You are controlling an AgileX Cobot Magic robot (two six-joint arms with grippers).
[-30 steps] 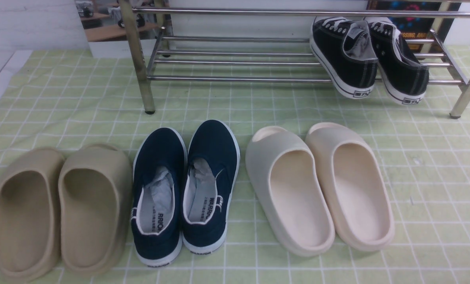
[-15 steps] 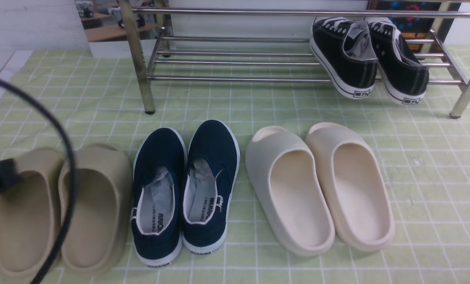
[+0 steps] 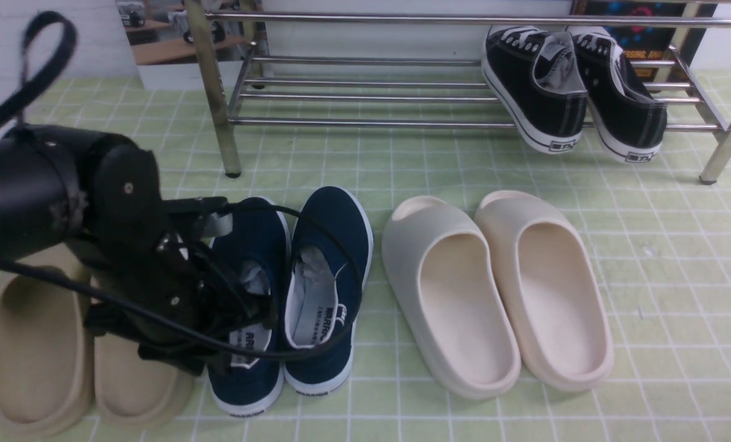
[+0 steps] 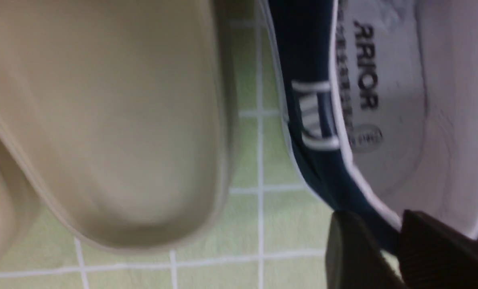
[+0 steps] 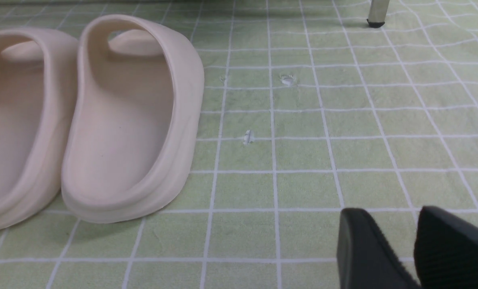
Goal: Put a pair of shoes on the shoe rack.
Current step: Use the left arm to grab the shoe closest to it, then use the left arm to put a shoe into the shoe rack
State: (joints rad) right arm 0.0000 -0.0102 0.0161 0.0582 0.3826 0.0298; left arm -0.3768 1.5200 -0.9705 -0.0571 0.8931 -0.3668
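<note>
While the dark fingertips of the left gripper (image 4: pixel 377 226) stand a short gap apart, the white-trimmed heel rim of the nearer shoe shows between them; whether they touch it, I cannot tell. That shoe belongs to the pair of navy-blue canvas slip-on sneakers with white rubber soles (image 3: pixel 334 215), which sits on the floor right by these jaws, not on the rack. "RRIOR" reads in black on the nearer insole; the other insole shows most of "WARRIOR", and small lettering marks the heels.

To the left of the jaws lie two beige foam slides (image 3: pixel 40 350), partly behind the black arm (image 3: pixel 119 215); to their right, past the sneakers, are two cream foam slides (image 3: pixel 463 319). Beyond the jaws stands the chrome-barred shoe rack (image 3: pixel 365 124), holding black lace-up sneakers (image 3: pixel 561 110) with heel labels too small to read. Behind it, a dark poster (image 3: pixel 641 37) shows "ESSING, AN".

The right gripper (image 5: pixel 389 218) is open over green checked cloth (image 5: pixel 303 237), holding nothing.
</note>
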